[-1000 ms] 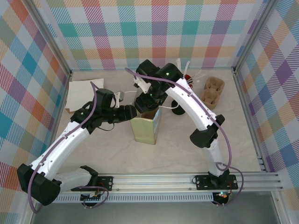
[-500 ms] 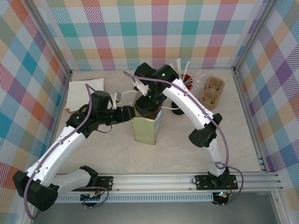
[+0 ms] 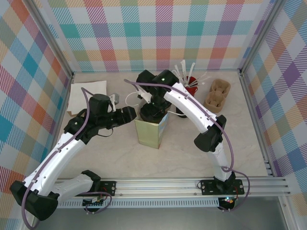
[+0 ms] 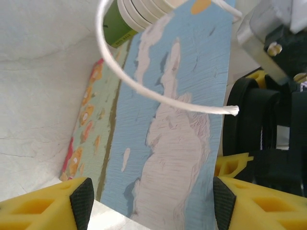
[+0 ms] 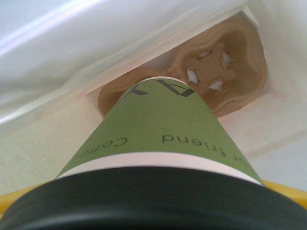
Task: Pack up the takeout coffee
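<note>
The takeout coffee (image 5: 158, 139), olive green with a cream band and a black lid (image 5: 144, 201), hangs inside the mouth of the paper bag (image 3: 149, 134). My right gripper (image 3: 154, 109) is shut on it from above. Below the cup, a brown cardboard carrier (image 5: 220, 72) lies on the bag's bottom between its pale inner walls. My left gripper (image 3: 127, 114) stands open just left of the bag. Its black pads (image 4: 81, 201) sit wide apart, with the blue printed face of the bag (image 4: 168, 120) beyond them, untouched. A white string handle (image 4: 158, 98) arcs across that face.
A red cup of white stirrers (image 3: 191, 82) and a cardboard cup tray (image 3: 217, 93) stand at the back right. Flat paper sheets (image 3: 85, 96) lie at the back left. Checked walls close the table on three sides.
My left gripper has opened and shifted barely to the left, still beside the bag. My right arm has shifted slightly and lowered the cup into the bag's mouth.
</note>
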